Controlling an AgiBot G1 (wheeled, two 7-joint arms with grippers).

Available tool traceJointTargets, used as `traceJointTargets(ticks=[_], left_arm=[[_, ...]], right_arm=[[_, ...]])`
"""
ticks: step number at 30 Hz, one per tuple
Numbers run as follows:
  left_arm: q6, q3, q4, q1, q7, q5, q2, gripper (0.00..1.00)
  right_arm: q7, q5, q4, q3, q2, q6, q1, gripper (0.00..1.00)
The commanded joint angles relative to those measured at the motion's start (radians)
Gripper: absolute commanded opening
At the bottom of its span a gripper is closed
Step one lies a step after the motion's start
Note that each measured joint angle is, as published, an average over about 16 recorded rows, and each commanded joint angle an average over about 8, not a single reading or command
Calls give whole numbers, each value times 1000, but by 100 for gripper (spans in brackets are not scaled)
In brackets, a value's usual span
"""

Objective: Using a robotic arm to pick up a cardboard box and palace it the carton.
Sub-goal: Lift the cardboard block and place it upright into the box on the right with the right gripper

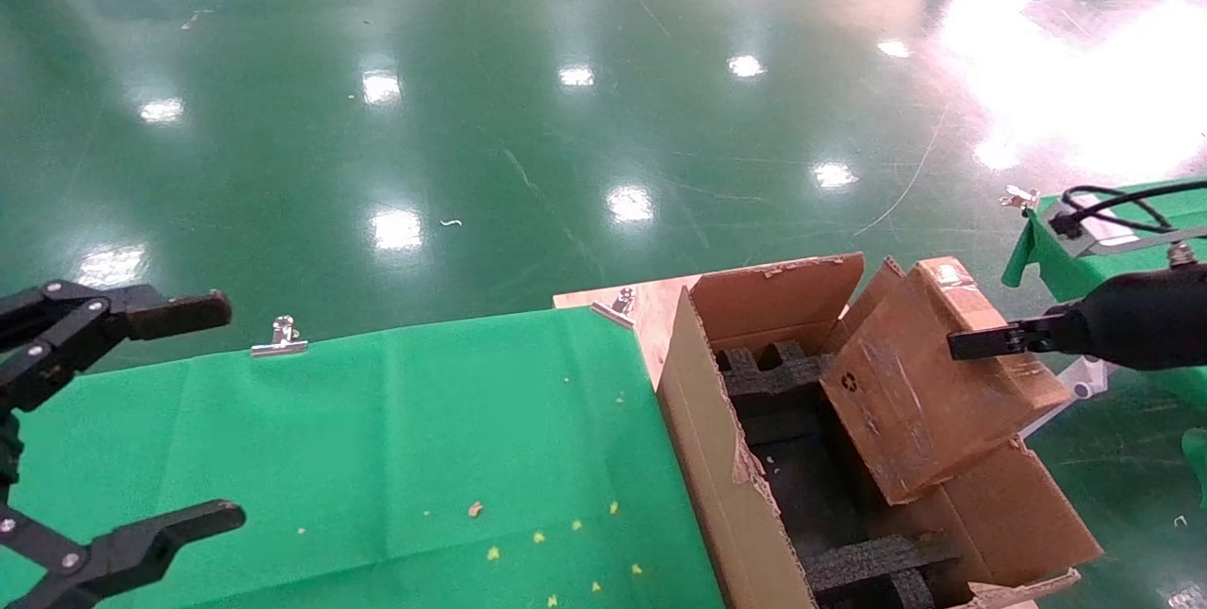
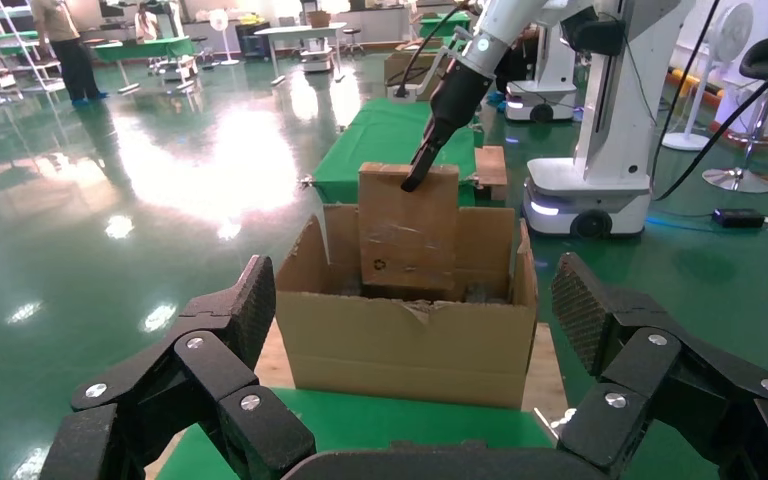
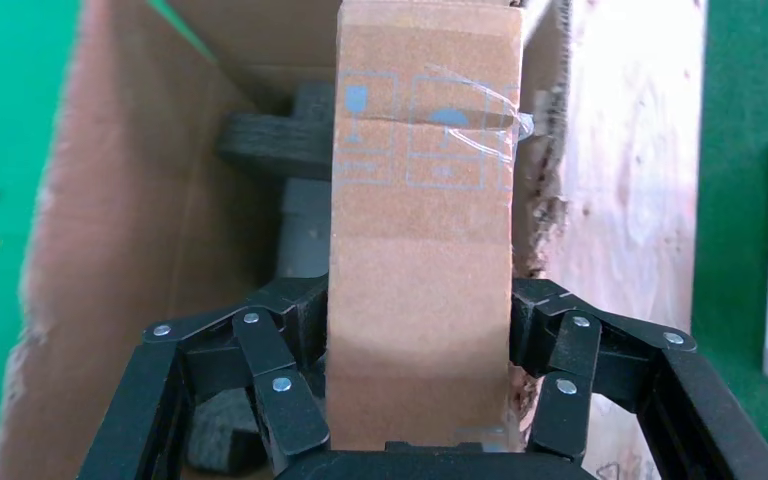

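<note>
My right gripper (image 1: 981, 342) is shut on the small brown cardboard box (image 1: 929, 392) and holds it tilted, its lower end down inside the large open carton (image 1: 693, 420). In the right wrist view the fingers (image 3: 290, 345) clamp both broad sides of the box (image 3: 420, 250), above black foam blocks (image 3: 280, 140). The left wrist view shows the white robotic arm (image 2: 505, 25), its gripper (image 2: 415, 178) on the box (image 2: 407, 235) over the carton (image 2: 405, 340). My left gripper (image 1: 179, 411) is open and empty over the green cloth at the left.
A green cloth (image 1: 377, 449) covers the table left of the carton, pinned by metal clips (image 1: 279, 337). The carton stands on a plywood board (image 1: 641, 307). A second green-covered table (image 1: 1103, 260) is at the right. The shiny green floor lies beyond.
</note>
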Motion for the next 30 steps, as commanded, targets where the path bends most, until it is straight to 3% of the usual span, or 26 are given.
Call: traceJointTargets(ticks=[1,8,16,30], left_arm=[[0,0,0,0,0,0,0,100],[0,0,0,0,0,0,0,100],[0,0,0,0,0,0,0,100],[0,1,0,0,0,0,0,100]], right_arm=[[68,-24,41,-15,4,53,-5,0],[245,-138,175,-67,19,189,0,0],[387,-236,279,-116,28,291,-12,0],[502,-293,322,-170,-8,394,-93,0]])
